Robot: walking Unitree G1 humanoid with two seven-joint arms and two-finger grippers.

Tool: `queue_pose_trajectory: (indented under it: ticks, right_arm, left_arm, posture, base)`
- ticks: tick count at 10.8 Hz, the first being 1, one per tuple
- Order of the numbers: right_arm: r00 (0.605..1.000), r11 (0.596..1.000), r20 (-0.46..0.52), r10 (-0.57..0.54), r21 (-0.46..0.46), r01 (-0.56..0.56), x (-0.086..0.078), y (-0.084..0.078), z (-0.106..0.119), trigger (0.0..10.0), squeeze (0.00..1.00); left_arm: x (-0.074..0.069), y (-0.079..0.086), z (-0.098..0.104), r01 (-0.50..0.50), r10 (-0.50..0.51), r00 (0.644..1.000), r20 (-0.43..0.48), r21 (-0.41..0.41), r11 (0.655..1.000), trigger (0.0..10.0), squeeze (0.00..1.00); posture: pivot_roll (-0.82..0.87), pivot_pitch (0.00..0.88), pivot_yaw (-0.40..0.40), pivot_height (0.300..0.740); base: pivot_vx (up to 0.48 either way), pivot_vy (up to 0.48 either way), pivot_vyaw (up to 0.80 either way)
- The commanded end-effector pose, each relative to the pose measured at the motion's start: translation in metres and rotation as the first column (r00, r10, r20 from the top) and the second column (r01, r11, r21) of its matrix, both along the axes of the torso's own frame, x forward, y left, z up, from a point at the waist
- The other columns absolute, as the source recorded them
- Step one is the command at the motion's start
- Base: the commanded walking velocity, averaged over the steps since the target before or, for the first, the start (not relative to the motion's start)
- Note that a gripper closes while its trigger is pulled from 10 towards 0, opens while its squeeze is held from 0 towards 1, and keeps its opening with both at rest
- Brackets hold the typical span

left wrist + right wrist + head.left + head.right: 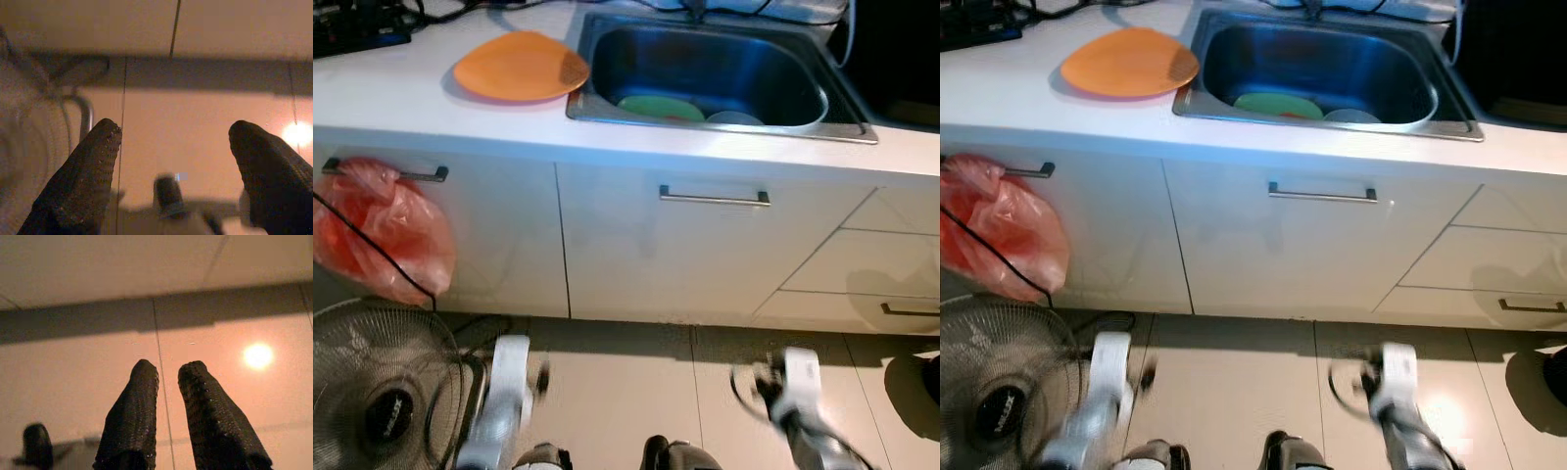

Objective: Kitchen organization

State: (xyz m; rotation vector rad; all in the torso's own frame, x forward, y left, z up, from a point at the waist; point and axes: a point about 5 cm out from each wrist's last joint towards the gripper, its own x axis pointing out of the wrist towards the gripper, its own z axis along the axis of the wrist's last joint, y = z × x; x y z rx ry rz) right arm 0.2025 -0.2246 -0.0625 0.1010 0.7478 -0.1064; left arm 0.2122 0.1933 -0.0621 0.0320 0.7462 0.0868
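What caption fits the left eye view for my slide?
Robot facing the sink, green plate in it, orange plate on the counter, both arms low.

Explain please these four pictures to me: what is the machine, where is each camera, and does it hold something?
A walking robot with two silver arms stands before a kitchen counter. The two wide pictures come from the two eyes of its head camera, looking down. The other two come from cameras on its wrists, looking along its black fingers at the floor.

An orange plate lies on the counter beside the sink. In the sink lie a green plate and a pale dish. A red bag hangs from a cupboard handle, and a fan stands below.

The left hand is open; the right hand is nearly closed. Both hang low and hold nothing.
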Motion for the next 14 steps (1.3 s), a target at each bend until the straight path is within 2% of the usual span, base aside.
queue_pose_trajectory:
  ticks: [1,3,4,7,14]
  right_arm:
    - [0.998,1.000,-0.059,-0.023,-0.006,0.023,-0.012,-0.006,-0.007,10.0,0.00]
    - [0.996,1.000,-0.079,-0.030,0.008,0.030,-0.016,-0.003,-0.009,10.0,0.00]
    - [0.996,1.000,-0.089,-0.006,0.025,0.009,-0.016,0.003,-0.011,10.0,0.00]
    - [0.992,0.998,-0.121,0.035,0.046,-0.029,-0.018,0.012,-0.015,10.0,0.00]
    - [0.986,0.997,-0.157,0.054,0.062,-0.045,-0.029,0.011,-0.020,10.0,0.00]
  left_arm:
    - [-0.008,0.001,-0.006,-0.022,0.021,0.999,-0.045,-0.013,1.000,10.0,0.00]
    - [-0.012,0.001,-0.010,-0.042,0.039,0.996,-0.085,-0.030,0.999,10.0,0.00]
    - [-0.015,0.000,-0.012,-0.051,0.045,0.993,-0.105,-0.056,0.997,10.0,0.00]
    - [-0.020,0.001,-0.016,-0.071,0.062,0.987,-0.149,-0.055,0.996,10.0,0.00]
    - [-0.028,-0.005,-0.021,-0.055,0.040,0.981,-0.191,-0.072,0.996,10.0,0.00]
  posture:
    - [0.05,0.089,-0.050,0.740]
    - [0.04,0.067,-0.045,0.740]
    - [0.04,0.050,-0.036,0.740]
    - [0.04,0.009,-0.035,0.740]
    - [0.04,0.000,-0.041,0.740]
  base:
    - [0.000,0.000,0.00]
    - [0.000,0.000,0.00]
    - [0.000,0.000,0.00]
    - [0.000,0.000,0.00]
    - [0.000,0.000,0.00]
